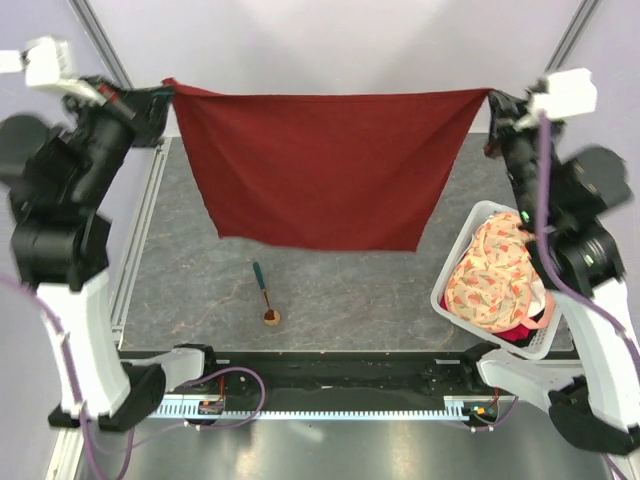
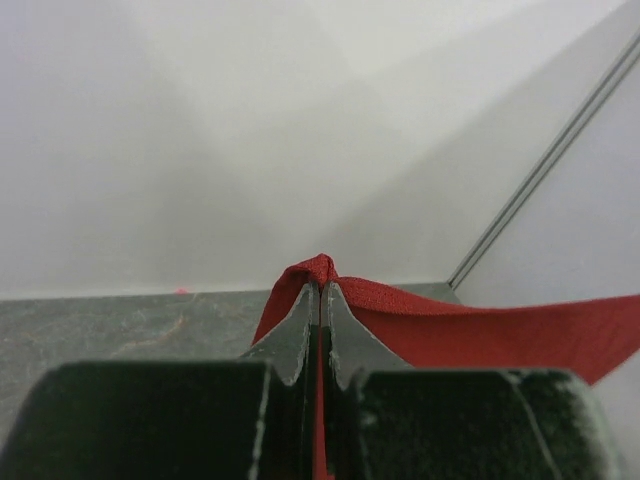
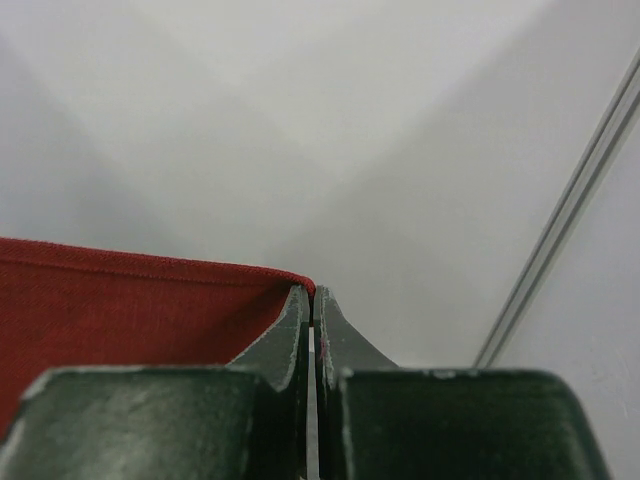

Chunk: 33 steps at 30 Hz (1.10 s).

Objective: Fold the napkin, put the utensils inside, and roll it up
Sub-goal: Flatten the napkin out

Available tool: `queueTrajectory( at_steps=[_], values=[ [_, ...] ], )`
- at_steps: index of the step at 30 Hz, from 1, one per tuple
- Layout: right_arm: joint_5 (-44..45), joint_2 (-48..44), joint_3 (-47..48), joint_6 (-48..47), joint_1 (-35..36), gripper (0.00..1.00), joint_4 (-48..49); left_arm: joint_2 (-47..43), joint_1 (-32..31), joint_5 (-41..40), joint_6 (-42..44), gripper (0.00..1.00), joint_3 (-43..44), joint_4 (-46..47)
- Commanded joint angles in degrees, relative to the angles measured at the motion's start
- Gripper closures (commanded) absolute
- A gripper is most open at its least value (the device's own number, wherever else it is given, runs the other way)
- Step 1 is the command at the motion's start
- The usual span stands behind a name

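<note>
**Burgundy napkin stretched by two corners above the table**

The left jaws are pressed together on one top corner of the plain dark red cloth napkin (image 2: 480, 335). In the left wrist view a small fold of fabric pokes out above the fingertips, and cloth runs down between them. The right jaws are likewise clamped on the opposite top corner. In the right wrist view the hemmed edge runs away to the left.

From above, the napkin (image 1: 320, 165) is spread wide between the left arm (image 1: 60, 190) and the right arm (image 1: 585, 230). Its upper edge is nearly straight and its body hangs down, narrower at the lower edge. Whether that lower edge touches the grey stone-patterned table (image 1: 360, 290) cannot be told.

A small slim spoon with a dark green handle and a gold-coloured bowl (image 1: 266, 297) lies on the table, left of centre and apart from the napkin. Its bowl is turned toward the near edge.

At the right side of the table, just beside the right arm, stands a white plastic basket (image 1: 455, 265). It is filled with a peach-and-cream floral cloth (image 1: 495, 275).
</note>
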Motion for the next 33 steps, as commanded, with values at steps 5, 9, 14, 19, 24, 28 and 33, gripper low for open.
queueTrajectory(
  at_steps=[5,9,14,19,24,28,33],
  values=[
    [-0.6,22.9,-1.0,-2.1,-7.7,1.0,7.0,28.5,3.6,2.7,0.3,0.98,-0.7,2.7],
    [-2.7,41.0,6.1,-1.8,-10.1,1.0,11.0,45.9,6.9,3.3,0.3,0.98,8.9,3.5],
    [-2.0,63.3,24.3,-0.4,-11.6,0.86,11.0,68.6,8.6,7.0,-2.8,0.88,27.1,7.0],
    [-6.4,81.1,44.2,2.2,-11.9,0.08,3.7,71.9,9.3,8.6,-3.4,0.0,25.6,16.4],
    [-8.8,68.7,22.9,9.8,-11.8,0.02,9.7,65.2,8.4,9.2,-0.5,0.0,18.7,17.8],
    [-12.1,57.5,9.5,17.4,-11.7,0.02,6.7,57.8,7.3,9.2,1.4,0.0,8.8,18.6],
    [-17.0,44.2,-5.1,25.0,-10.3,0.12,-2.2,47.7,5.9,7.0,1.0,0.0,-4.8,17.5]
  ],
)
